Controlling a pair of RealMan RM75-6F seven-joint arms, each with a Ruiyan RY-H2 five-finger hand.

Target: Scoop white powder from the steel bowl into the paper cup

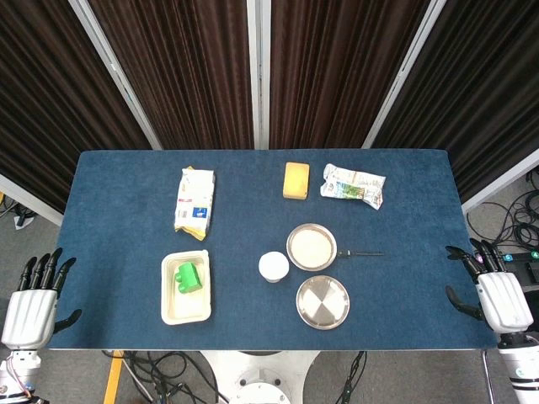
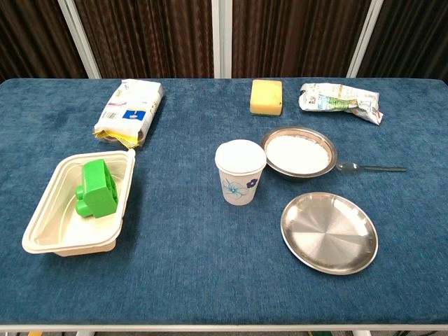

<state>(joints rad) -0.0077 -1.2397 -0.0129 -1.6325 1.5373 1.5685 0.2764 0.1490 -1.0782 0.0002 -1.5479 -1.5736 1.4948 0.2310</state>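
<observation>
No legible text on the desk in either view. White and yellow packet point(image 2: 129, 108) at the left rear of the desk point(image 2: 182, 266): printed label with a dark blue band and a small red patch, characters too small to read. Crumpled white wrapper point(image 2: 341, 100) at the right rear: green and dark print, unreadable. Paper cup point(image 2: 240, 173): blue flower motif on the wall, no lettering. No readable numbers, brands or signs on the other things on the desk.
</observation>
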